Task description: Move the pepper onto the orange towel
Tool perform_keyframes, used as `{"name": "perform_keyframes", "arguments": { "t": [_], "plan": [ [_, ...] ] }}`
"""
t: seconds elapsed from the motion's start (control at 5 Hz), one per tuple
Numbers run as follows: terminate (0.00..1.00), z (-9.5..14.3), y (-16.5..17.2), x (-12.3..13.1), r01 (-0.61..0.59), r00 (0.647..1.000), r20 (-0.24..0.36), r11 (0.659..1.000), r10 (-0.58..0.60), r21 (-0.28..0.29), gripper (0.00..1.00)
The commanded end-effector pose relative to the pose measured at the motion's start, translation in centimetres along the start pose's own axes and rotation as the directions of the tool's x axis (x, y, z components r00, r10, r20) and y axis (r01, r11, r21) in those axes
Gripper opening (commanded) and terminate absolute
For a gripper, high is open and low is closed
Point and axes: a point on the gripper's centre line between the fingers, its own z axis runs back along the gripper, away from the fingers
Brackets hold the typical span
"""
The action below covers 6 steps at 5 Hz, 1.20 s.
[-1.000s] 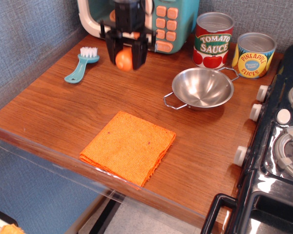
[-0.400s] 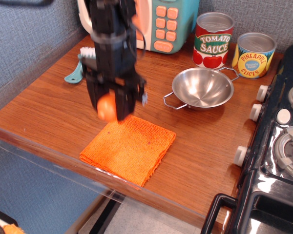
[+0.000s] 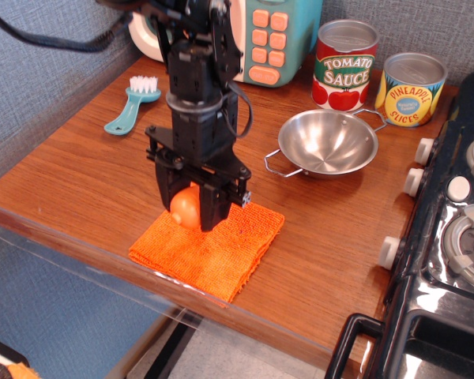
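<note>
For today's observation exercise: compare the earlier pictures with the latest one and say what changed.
The gripper, shut on the pepper throughout, carried it from beside the toy microwave forward and down to the orange towel. Towel, brush, bowl and cans stayed put.

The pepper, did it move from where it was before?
Yes. The pepper, held in the gripper, went from beside the toy microwave toward the table's front edge, over the orange towel.

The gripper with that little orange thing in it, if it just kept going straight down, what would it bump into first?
The gripper points down, shut on the pepper, so it would probably meet the orange towel directly beneath; remaining height is unclear.
</note>
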Motion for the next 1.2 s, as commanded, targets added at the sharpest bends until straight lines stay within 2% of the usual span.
{"name": "perform_keyframes", "arguments": {
  "t": [0.0,0.2,0.4,0.6,1.0],
  "plan": [
    [0.0,0.6,0.4,0.2,0.015,1.0,0.022,1.0,-0.016,0.023,1.0],
    [0.0,3.0,0.8,0.0,0.011,0.996,0.086,1.0,-0.013,0.02,1.0],
    [0.0,6.4,1.7,-0.5,0.006,0.989,0.146,0.999,-0.012,0.039,1.0],
    [0.0,8.0,2.4,-0.1,-0.014,0.987,0.159,0.999,0.008,0.038,1.0],
    [0.0,7.4,3.1,0.5,-0.03,0.991,0.135,0.998,0.023,0.051,1.0]
  ]
}}
